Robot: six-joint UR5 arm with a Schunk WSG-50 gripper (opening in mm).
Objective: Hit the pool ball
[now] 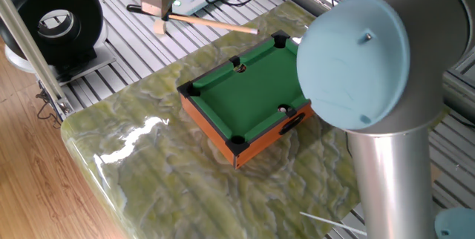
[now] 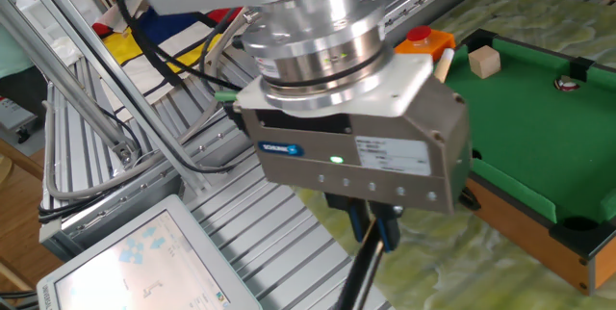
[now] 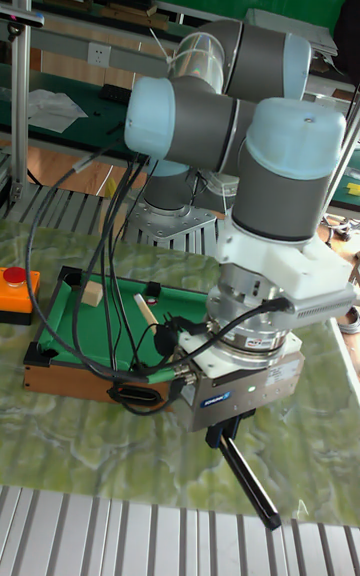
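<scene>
A small orange-walled pool table with green felt [image 1: 249, 90] sits on the green marbled worktop [image 1: 148, 165]. On the felt, the tiny dark-red pool ball [image 2: 567, 84] lies near one long rail, and a tan wooden cube [image 2: 484, 61] lies toward one end. Beyond that end stands an orange box with a red round button [image 2: 424, 40]. The silver two-finger end effector [image 2: 373, 224] hangs off the table's opposite end, with a wooden cue stick [image 1: 211, 24] clamped between its fingers and reaching toward the table.
</scene>
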